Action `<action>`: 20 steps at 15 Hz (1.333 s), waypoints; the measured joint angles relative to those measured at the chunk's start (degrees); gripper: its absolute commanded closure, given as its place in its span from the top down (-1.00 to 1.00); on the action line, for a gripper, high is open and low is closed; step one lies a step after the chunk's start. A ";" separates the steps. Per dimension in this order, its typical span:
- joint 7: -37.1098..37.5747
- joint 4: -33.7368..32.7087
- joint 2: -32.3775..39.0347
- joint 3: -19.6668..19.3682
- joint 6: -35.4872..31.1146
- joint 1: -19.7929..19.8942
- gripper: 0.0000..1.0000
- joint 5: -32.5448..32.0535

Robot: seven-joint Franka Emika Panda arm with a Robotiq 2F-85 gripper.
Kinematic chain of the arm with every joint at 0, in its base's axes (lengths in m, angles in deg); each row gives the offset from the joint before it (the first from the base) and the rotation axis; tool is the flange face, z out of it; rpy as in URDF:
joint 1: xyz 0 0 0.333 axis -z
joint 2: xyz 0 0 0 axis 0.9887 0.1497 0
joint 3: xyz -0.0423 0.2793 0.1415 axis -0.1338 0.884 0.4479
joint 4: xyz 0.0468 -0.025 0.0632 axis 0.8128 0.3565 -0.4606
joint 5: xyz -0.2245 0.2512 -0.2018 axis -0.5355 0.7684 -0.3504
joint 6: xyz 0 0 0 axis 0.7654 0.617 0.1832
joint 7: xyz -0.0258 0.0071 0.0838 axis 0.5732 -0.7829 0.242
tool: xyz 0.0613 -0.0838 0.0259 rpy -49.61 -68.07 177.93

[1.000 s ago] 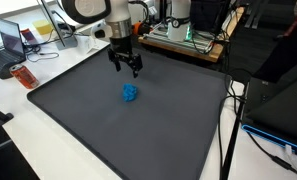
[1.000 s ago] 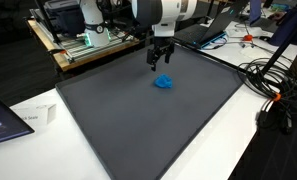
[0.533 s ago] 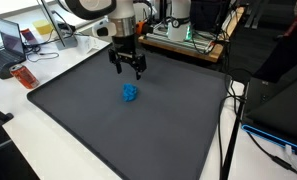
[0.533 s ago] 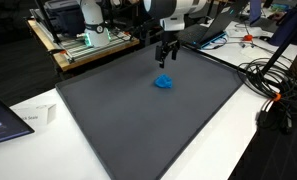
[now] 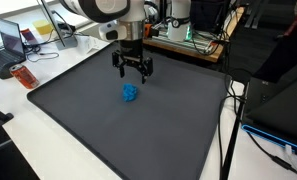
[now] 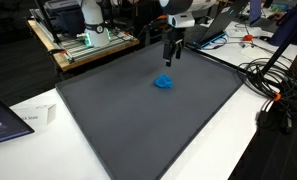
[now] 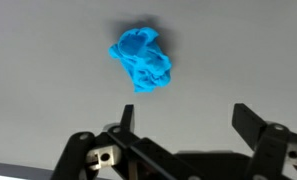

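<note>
Your gripper (image 7: 188,120) stands with its jaws spread wide and has hold of nothing; the space between the two fingers (image 7: 127,118) shows only bare mat.

**Appearance.** The blue lump (image 7: 143,58) is a bright, crumpled mass with folds and creases and an irregular outline. It looks soft, like wadded cloth or film, but you cannot tell the material for certain.

**Position.** In the wrist view the blue lump lies beyond the fingertips, offset toward one finger rather than centred between the two. It does not touch either finger. In both exterior views the gripper (image 5: 134,75) (image 6: 171,58) hangs above the dark grey mat (image 5: 78,120), and the blue lump (image 5: 131,93) (image 6: 165,82) rests on the mat below it and slightly to one side, near but apart.

**Count.**
- Blue lumps: one.
- Mats: one.
- Gripper fingers in view: two.

**Limits of view.**
- The wrist view cuts the gripper body off at its lower edge.
- In both exterior views (image 6: 171,58) the fingers show apart, but the exact width of the gap cannot be read there.
- In both exterior views the lump is too small for its folds to show.
</note>
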 measured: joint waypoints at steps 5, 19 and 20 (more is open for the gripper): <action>-1.19 -2.89 4.66 -2.31 0.38 -3.01 1.00 -3.23; -6.61 -12.10 17.92 -8.14 0.02 -3.75 1.00 -3.23; -7.48 -12.55 18.29 -8.13 -0.03 -3.54 1.00 -3.23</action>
